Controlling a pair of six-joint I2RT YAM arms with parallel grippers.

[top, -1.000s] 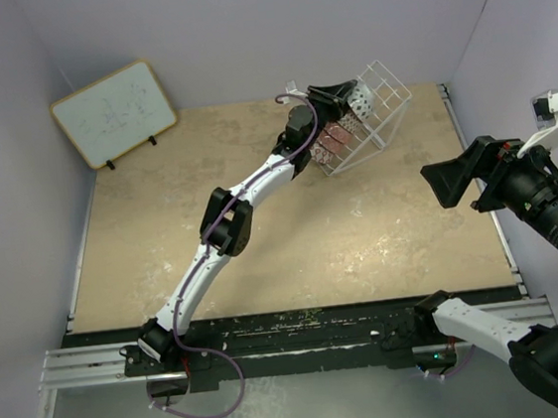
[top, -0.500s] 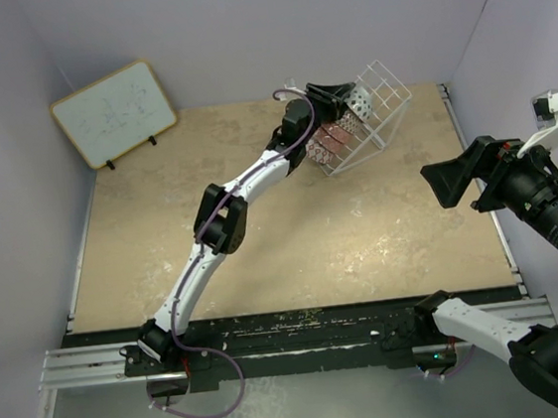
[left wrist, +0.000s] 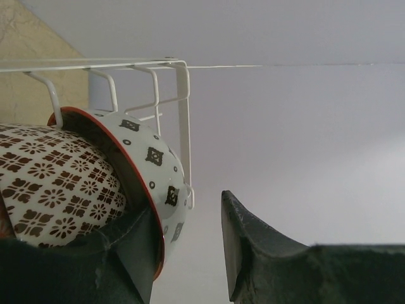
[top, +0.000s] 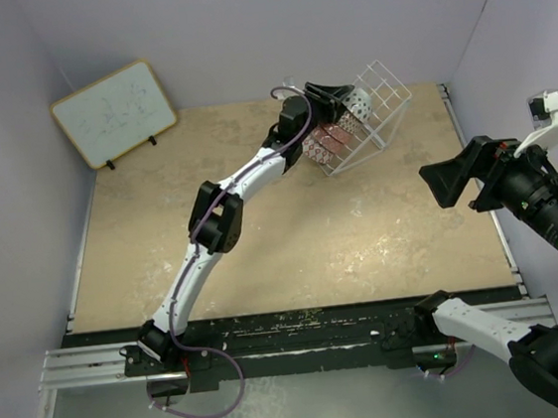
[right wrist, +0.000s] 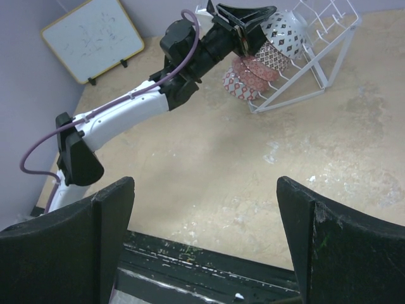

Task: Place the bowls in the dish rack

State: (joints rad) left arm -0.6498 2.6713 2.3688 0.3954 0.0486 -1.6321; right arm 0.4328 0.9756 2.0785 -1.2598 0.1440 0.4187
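Bowls (right wrist: 258,67) in dish rack (top: 378,87); left gripper (left wrist: 188,218) spread astride one.

Left arm (top: 210,221) reaches far forward, left pincer (left wrist: 188,209) seemingly parted; right pincer (right wrist: 204,183) spread wide.

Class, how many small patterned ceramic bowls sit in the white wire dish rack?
5 visible, lined up in the white wire rack: pink bowl lowest, two reddish bowls, brown lattice bowl, then grey-white bowl at the left claw. More may be hidden.
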